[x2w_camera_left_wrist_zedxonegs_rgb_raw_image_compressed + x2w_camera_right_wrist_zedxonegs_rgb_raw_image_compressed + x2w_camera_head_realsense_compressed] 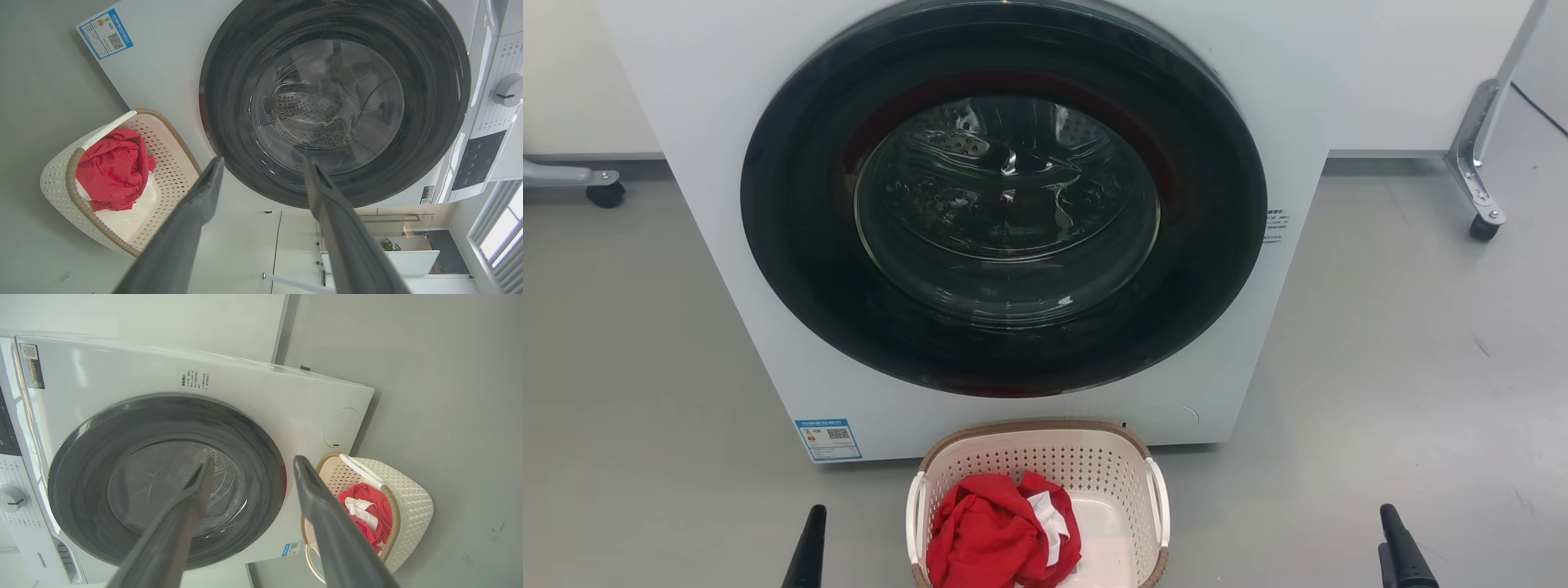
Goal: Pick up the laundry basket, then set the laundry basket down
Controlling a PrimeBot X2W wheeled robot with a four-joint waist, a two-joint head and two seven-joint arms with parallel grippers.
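Note:
The laundry basket (pixel 1045 457) stands on the grey floor, close against the foot of the washing machine (pixel 711 122). It is cream, perforated, with a brown rim and white loop handles. A crumpled red garment (pixel 988 531) with a white patch lies inside. My left gripper (pixel 263 161) is open and holds nothing; in the head view one of its fingers (pixel 810 543) rises left of the basket. My right gripper (pixel 253 457) is open and holds nothing; one of its fingers (pixel 1398 543) rises well to the basket's right. Neither touches the basket (pixel 57 175) (pixel 412 498).
The washer's round dark door (pixel 1005 196) is shut, right behind the basket. A metal frame leg on a castor (pixel 1480 192) stands at the far right and another castor (pixel 605 194) at the far left. Grey floor (pixel 1421 367) spreads on both sides of the machine.

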